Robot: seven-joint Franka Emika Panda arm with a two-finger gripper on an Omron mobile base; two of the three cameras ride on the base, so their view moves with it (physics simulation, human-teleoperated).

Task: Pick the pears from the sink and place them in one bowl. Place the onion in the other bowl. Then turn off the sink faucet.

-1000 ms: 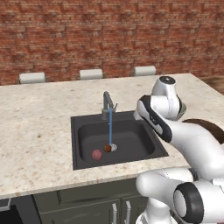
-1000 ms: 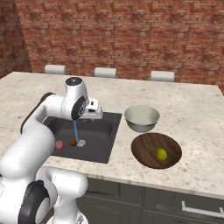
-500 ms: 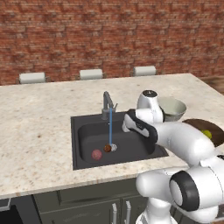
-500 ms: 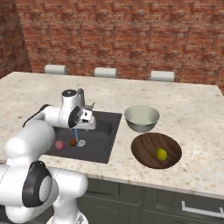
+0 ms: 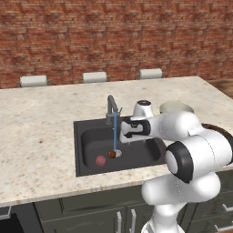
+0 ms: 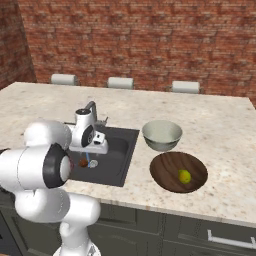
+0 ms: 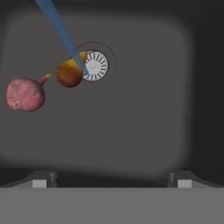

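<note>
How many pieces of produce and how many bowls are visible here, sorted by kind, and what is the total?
Pears: 2, a yellow-green pear in the shallow dark brown wooden bowl and a brownish-orange pear in the dark grey sink
Onions: 1, a pink-red round onion in the sink
Bowls: 2, the wooden one and a deeper pale grey bowl
Total: 5

sink (image 5: 86, 150): pear (image 7: 69, 74) touching drain (image 7: 96, 65), onion (image 7: 25, 94) beside | wooden bowl (image 6: 165, 172): pear (image 6: 185, 176)
</note>
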